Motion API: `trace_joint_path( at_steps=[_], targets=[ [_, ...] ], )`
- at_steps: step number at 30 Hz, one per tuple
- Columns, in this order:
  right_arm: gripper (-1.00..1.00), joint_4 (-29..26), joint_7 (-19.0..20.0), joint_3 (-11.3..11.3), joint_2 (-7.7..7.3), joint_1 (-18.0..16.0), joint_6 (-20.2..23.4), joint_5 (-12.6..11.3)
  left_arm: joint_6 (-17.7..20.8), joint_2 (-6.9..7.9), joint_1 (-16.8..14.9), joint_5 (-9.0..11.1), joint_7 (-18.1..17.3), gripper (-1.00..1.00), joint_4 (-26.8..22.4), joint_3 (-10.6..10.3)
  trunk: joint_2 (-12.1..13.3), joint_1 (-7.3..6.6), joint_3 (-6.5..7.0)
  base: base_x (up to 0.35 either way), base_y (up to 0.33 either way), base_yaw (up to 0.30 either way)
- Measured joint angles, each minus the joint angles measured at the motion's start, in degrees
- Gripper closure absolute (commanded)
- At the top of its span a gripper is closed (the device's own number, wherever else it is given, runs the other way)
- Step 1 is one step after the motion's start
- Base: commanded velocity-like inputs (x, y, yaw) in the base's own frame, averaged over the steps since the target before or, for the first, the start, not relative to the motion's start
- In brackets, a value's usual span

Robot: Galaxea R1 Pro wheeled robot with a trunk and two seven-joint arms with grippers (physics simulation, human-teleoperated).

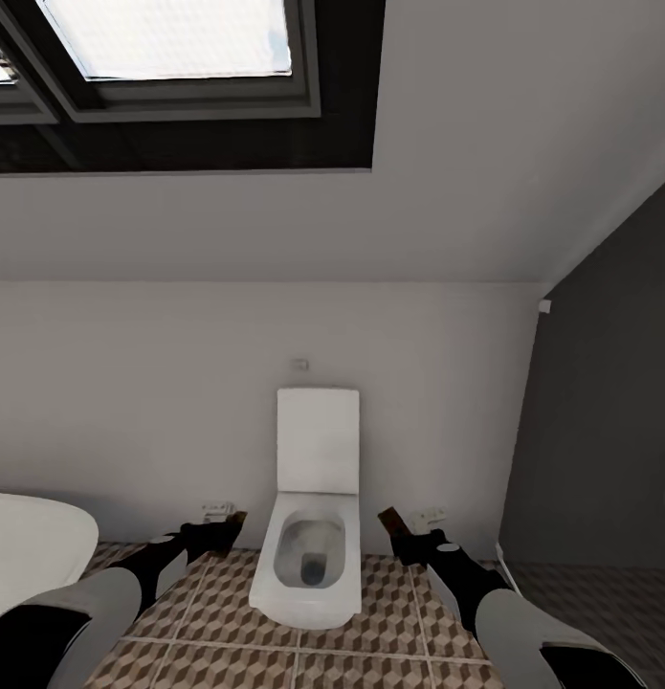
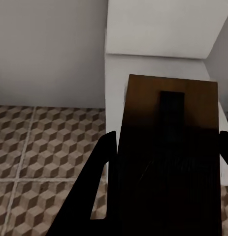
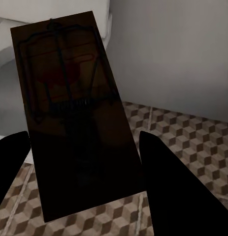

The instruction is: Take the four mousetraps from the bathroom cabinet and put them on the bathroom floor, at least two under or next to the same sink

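Note:
My left gripper (image 1: 222,532) is shut on a brown wooden mousetrap (image 1: 235,522), held low to the left of the toilet. In the left wrist view that mousetrap (image 2: 168,123) stands as a flat board between the black fingers (image 2: 96,172). My right gripper (image 1: 401,536) is shut on a second mousetrap (image 1: 388,520) to the right of the toilet. The right wrist view shows its wire parts on the dark board (image 3: 69,98) between the fingers (image 3: 168,177). The cube-patterned bathroom floor (image 1: 217,660) lies below both. The cabinet and the sink are out of view.
A white toilet (image 1: 313,536) stands straight ahead against the white wall, lid up. The rim of a white bathtub (image 1: 31,550) curves in at the lower left. A dark grey wall (image 1: 609,431) closes the right side. A skylight (image 1: 169,38) is overhead.

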Motion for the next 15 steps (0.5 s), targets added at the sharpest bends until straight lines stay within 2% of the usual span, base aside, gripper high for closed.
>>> trace_joint_path(
  at_steps=[8,15],
  targets=[
    [1.0,0.04,0.01,0.05,-0.07,0.0,0.13,-0.54,-0.09,-0.11,0.0,0.08,2.16,1.0,0.01,0.28,0.0,0.0,0.0,0.0,0.0,0.0],
    [1.0,0.05,0.07,0.09,-0.13,0.01,0.15,-0.56,0.38,-0.6,0.0,0.06,2.52,1.0,0.01,0.27,-2.79,1.53,-1.25,0.0,0.0,0.0]
  ],
)
